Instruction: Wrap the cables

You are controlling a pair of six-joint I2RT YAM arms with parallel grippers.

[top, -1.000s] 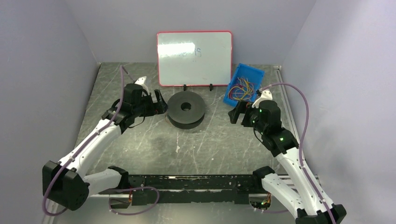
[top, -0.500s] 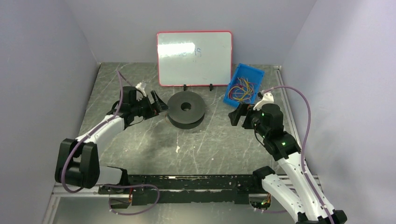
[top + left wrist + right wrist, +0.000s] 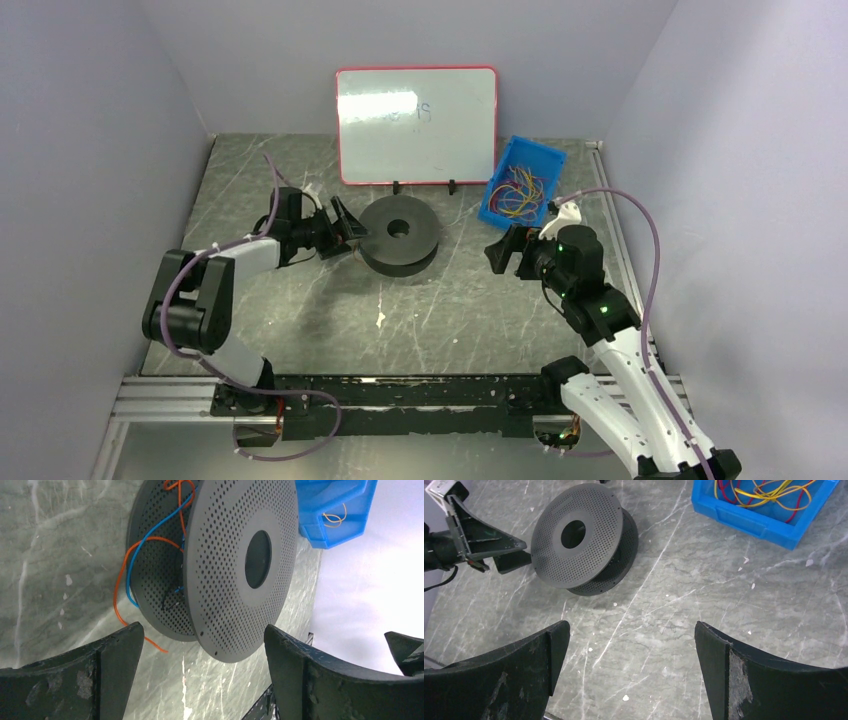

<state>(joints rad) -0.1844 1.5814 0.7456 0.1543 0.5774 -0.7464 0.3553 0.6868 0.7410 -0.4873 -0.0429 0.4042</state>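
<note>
From above, the left claw (image 3: 345, 232) is spread before the spool (image 3: 399, 235), likely ready to gather slack. Its camera shows an orange cable (image 3: 120, 580) dangling ahead. The right claw (image 3: 631, 627), released, idles; spare cables (image 3: 769, 492) lie ahead-right in the bin (image 3: 749, 522).

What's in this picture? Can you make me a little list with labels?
spool: dark, full of holes, lying flat
orange wire: loose between the spool's discs
blue wire: loose beside the orange one
bin: blue, at the far right
cables: yellow and red, tangled in the bin
left gripper: open, empty, beside the spool
right gripper: open, empty
whiteboard: stands behind the spool
</note>
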